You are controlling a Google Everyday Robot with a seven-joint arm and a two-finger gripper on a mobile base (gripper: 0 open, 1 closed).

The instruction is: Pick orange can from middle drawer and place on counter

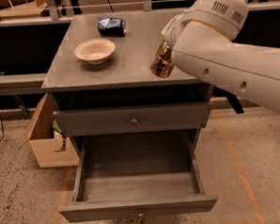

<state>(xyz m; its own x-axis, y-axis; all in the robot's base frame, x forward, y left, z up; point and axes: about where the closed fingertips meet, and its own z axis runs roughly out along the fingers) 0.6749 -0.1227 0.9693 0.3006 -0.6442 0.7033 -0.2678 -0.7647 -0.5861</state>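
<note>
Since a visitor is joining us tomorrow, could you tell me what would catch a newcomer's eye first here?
The big white arm fills the right side, its gripper holding the orange can tilted over the front right corner of the counter. Below, the middle drawer stands wide open, nothing in it. A bowl and a crushed blue can sit farther back.

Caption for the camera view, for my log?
Gripper holding orange can above counter's front right corner; middle drawer open below.

The bulky white arm (pixel 222 57) reaches in from the right, 1 rounded joint raised over the counter's (pixel 128 62) right side. At its left tip the pincer (pixel 167 55), mostly hidden, clasps the tilted orange can (pixel 160 65).
</note>
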